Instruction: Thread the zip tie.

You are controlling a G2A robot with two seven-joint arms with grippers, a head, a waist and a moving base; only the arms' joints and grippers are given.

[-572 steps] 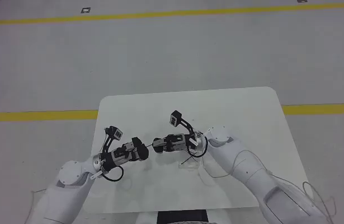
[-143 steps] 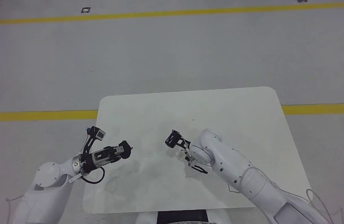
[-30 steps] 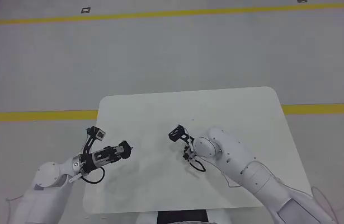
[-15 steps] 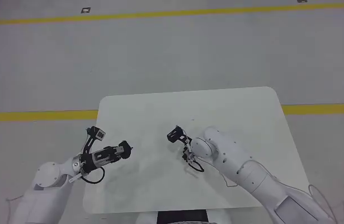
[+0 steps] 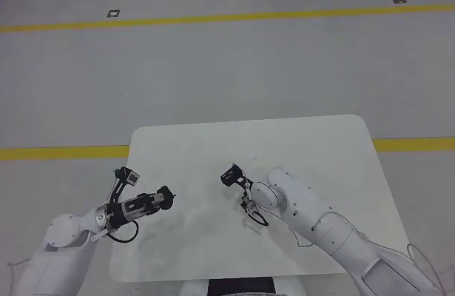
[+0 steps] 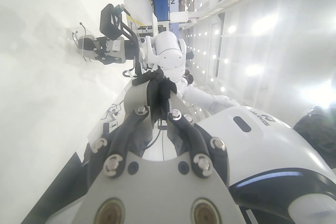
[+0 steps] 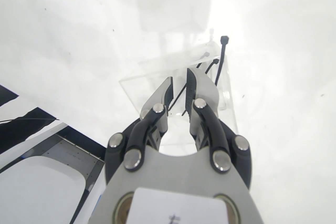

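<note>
**Right gripper at the tie holder, left gripper off to the side**

The right gripper point(image 7: 179, 76) points down into a clear holder point(image 7: 139, 86). The holder stands near the middle of the tabletop point(image 5: 308, 140), a little toward the robot's edge. The gripper's fingers are parted and straddle one black zip tie point(image 7: 178, 96) that leans inside the holder. Whether the pads touch it cannot be told. Two more ties point(image 7: 222, 59) stand just beside it, heads up. The left gripper point(image 6: 157, 84) hangs above the tabletop near the left edge, well apart from the holder, with its fingers clenched. Whether anything is pinched between them cannot be made out.
</note>
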